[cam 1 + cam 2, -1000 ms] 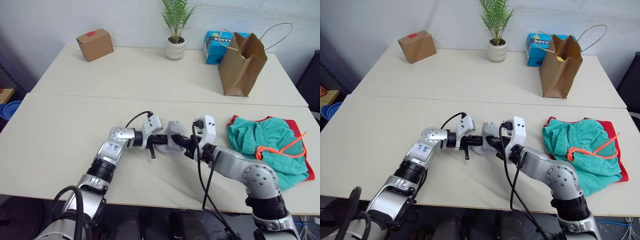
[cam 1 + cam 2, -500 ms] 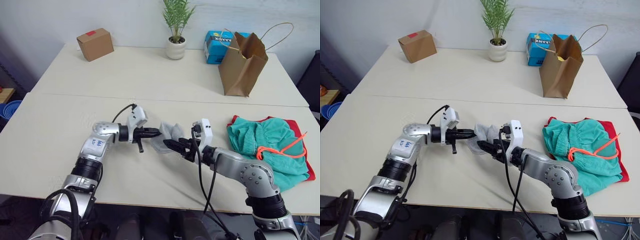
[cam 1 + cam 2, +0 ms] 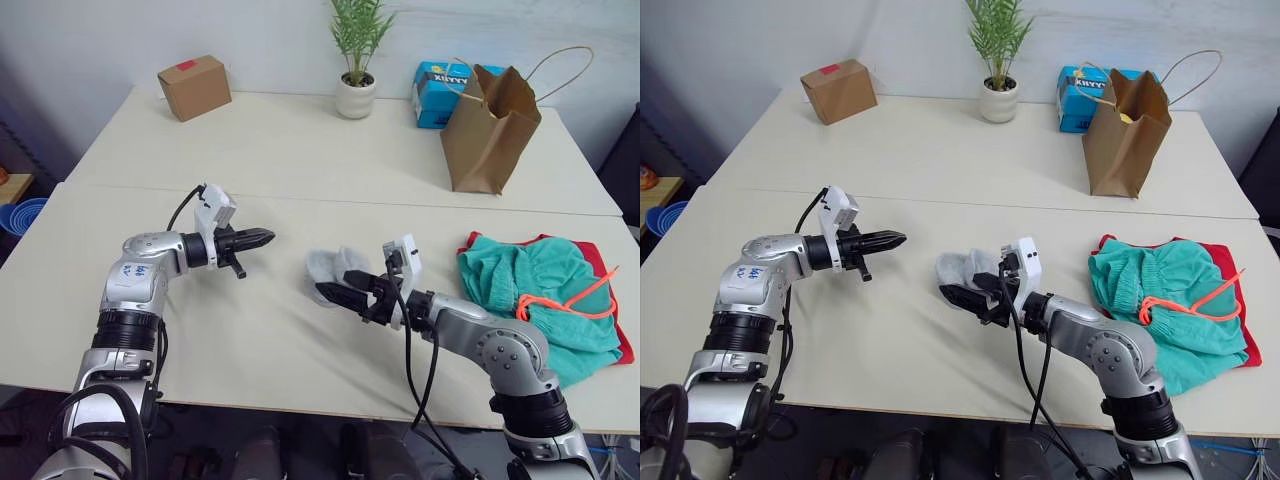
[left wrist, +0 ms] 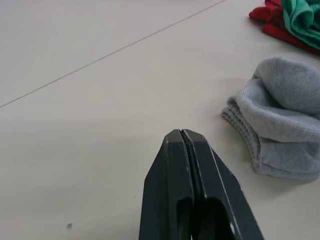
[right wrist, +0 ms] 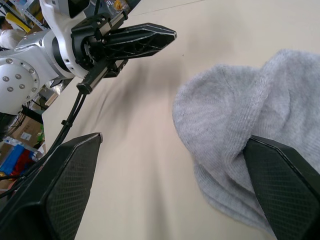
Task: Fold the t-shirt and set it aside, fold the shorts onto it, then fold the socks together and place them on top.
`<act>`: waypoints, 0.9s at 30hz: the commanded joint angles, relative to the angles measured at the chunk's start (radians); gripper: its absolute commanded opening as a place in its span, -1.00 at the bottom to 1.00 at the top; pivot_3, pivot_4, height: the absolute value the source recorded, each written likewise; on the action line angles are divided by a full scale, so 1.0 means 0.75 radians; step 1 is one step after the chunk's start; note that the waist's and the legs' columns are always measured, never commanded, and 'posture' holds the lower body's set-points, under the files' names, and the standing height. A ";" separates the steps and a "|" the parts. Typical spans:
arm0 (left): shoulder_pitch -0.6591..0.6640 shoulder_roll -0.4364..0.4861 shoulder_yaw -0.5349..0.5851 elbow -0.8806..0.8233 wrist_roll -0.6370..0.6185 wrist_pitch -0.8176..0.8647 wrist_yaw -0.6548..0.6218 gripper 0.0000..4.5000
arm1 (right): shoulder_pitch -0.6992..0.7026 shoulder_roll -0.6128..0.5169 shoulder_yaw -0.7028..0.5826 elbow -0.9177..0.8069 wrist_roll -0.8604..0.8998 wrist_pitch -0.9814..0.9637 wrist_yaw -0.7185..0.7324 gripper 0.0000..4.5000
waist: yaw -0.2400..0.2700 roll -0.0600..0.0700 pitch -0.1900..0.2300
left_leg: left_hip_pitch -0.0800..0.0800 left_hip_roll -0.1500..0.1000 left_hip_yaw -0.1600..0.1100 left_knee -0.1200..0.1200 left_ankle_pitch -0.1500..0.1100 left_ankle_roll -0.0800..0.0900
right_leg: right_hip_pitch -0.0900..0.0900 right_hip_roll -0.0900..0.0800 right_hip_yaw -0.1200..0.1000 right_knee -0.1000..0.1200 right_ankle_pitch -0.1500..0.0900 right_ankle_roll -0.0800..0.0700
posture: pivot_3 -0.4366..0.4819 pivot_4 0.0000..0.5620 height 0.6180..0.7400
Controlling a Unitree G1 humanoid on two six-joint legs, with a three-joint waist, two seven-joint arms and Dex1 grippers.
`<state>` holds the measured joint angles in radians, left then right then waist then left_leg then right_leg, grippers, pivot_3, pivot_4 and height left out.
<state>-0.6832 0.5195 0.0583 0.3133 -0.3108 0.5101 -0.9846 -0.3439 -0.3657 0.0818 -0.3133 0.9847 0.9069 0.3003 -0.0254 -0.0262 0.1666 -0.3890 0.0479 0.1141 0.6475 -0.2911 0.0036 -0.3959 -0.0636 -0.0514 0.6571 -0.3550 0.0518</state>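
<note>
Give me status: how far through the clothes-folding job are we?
Done: the teal-green fabric shorts lie on the bright red cotton t-shirt at the table's right side. In hand: the bundled light grey knit socks lie mid-table, the right end effector open around them; the left end effector is shut and clear of them. Left: lift the socks onto the shorts.
</note>
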 commanded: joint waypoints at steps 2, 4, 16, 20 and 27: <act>-0.054 -0.066 0.005 -0.221 -0.166 0.152 -0.019 -1.00 | 0.006 -0.025 0.044 -0.083 -0.076 -0.055 0.151 0.98 | 0.000 0.000 0.000 | -0.001 0.000 0.000 0.000 0.001 -0.001 | 0.000 0.000 0.000 0.000 0.000 0.000 | -0.05 -0.47 1.00; -0.073 -0.099 -0.020 -0.258 -0.179 0.167 -0.011 -1.00 | 0.036 -0.028 0.014 -0.126 -0.070 -0.085 0.198 0.91 | -0.001 0.000 0.001 | -0.001 -0.001 0.000 0.001 0.002 -0.003 | 0.000 0.000 0.000 0.000 0.000 0.000 | -0.05 -0.47 1.00; -0.137 -0.320 -0.353 -0.043 0.103 -0.092 0.088 -1.00 | 0.223 -0.225 -0.130 -0.191 -0.178 -0.216 0.422 -0.80 | -0.002 -0.001 0.002 | 0.001 -0.001 0.000 0.001 -0.001 0.001 | 0.001 0.001 0.000 0.000 0.000 0.000 | -0.05 -0.47 1.00; -0.100 -0.295 -0.381 -0.039 0.161 -0.092 0.116 -1.00 | 0.200 -0.164 -0.100 -0.109 -0.336 -0.358 0.397 -0.99 | -0.006 0.000 0.003 | 0.002 0.000 0.001 0.000 0.001 -0.002 | 0.000 0.003 0.001 0.001 0.000 0.000 | -0.05 -0.47 1.00; 0.024 -0.183 -0.347 -0.125 0.173 -0.044 0.131 -1.00 | 0.081 -0.035 0.013 0.107 -0.609 -0.556 0.378 -0.99 | -0.004 0.001 0.004 | 0.003 0.000 0.001 0.000 0.005 -0.008 | 0.000 0.003 0.002 0.002 0.000 0.000 | -0.05 -0.47 1.00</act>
<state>-0.6727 0.3668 -0.2135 0.2684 -0.1848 0.4665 -0.8916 -0.2624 -0.4053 0.0800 -0.2401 0.5634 0.5396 0.5846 -0.0282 -0.0257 0.1693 -0.3871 0.0482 0.1151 0.6480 -0.2875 -0.0028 -0.3961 -0.0618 -0.0500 0.6589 -0.3551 0.0515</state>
